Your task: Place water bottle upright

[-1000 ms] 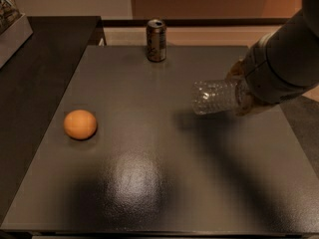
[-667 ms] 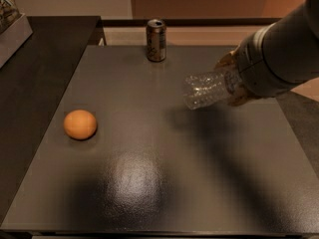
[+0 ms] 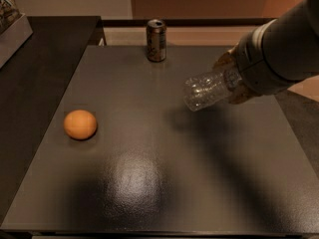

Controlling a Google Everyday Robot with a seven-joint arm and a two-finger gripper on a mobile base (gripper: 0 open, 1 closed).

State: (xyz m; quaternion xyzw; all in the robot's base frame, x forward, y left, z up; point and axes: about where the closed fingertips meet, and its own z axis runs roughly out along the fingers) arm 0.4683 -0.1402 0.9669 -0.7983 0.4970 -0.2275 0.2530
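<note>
Your gripper [image 3: 231, 77], up on the right, pinches the clear ribbed plastic water bottle [image 3: 205, 89]. The bottle hangs over the dark shiny table [image 3: 149, 193], lying almost sideways with its bottom pointing left. A brownish metal can [image 3: 156, 40] stands at the back.

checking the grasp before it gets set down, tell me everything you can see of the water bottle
The water bottle is clear, ribbed plastic and looks empty. It is held in the air nearly on its side, base end pointing left and slightly down, above the right part of the dark table, where its shadow falls. Its neck end is hidden in the gripper, which is closed around it at the right of the view. Cap and label cannot be seen. Nothing else touches it.
</note>
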